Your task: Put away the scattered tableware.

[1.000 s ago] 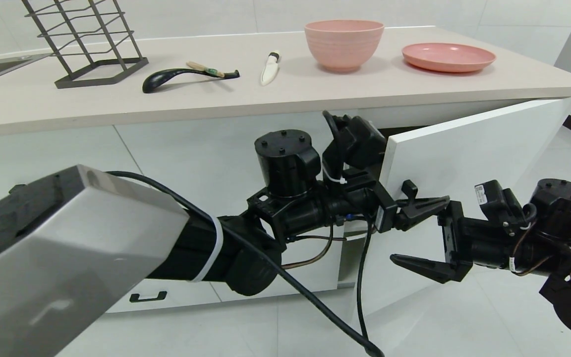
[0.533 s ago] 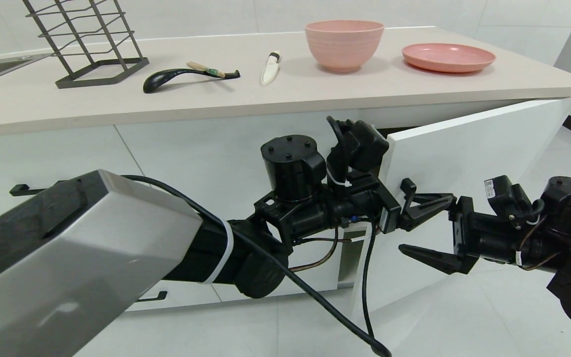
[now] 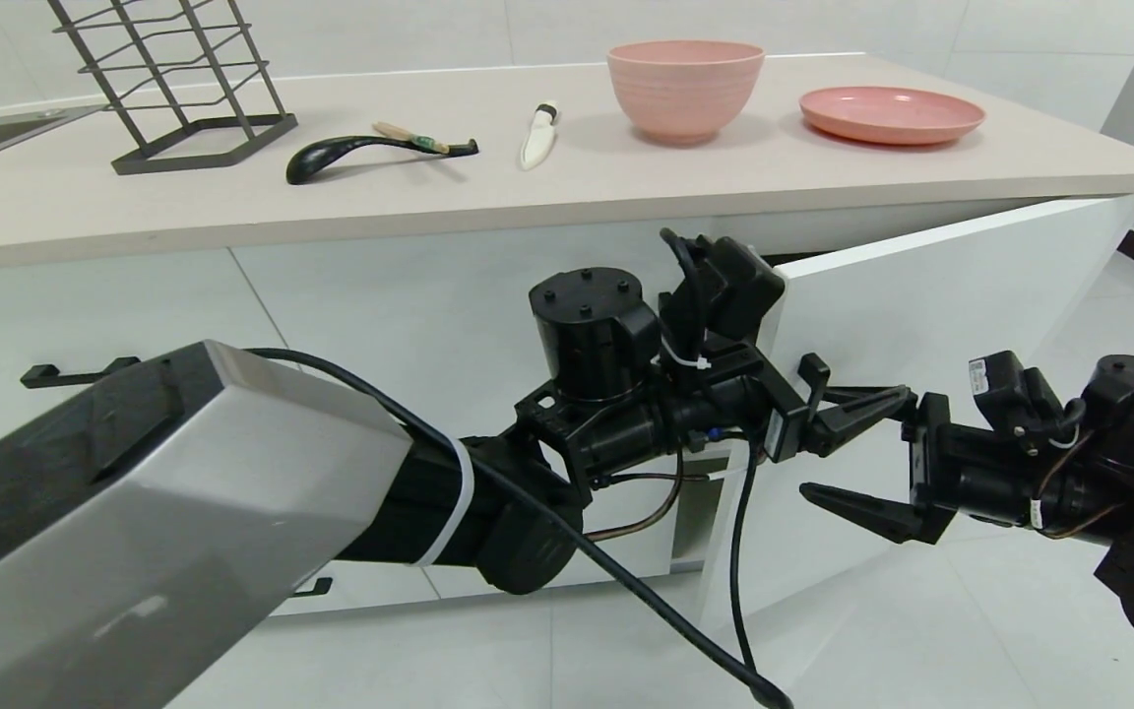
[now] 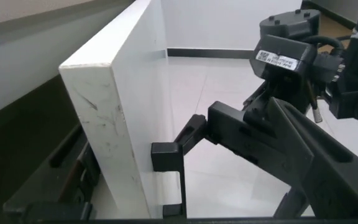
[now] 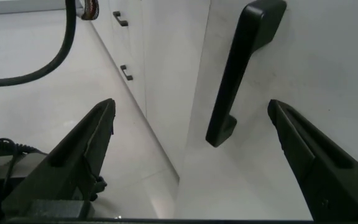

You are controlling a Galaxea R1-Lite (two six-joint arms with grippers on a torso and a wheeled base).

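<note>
Two pink pcs, bowl (image 3: pixel 685 87) and plate (image 3: pixel 890 111), sit untouched near the counter's (image 3: pixel 232 212) far-right corner, so w/ right gripper (image 3: pixel 857 458) spread facing the cabinet door's (image 3: pixel 941 286) black handle (image 5: pixel 241 68), I'd close squarely on mid-bar, then swing wide; left gripper (image 3: pixel 793 418) at door edge, open, not gripping.

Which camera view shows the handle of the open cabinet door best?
The right wrist view: the door handle is close and seen almost whole on the cabinet door, framed by the open right hand. The head view shows just its top end. The left wrist view shows it edge-on.
</note>
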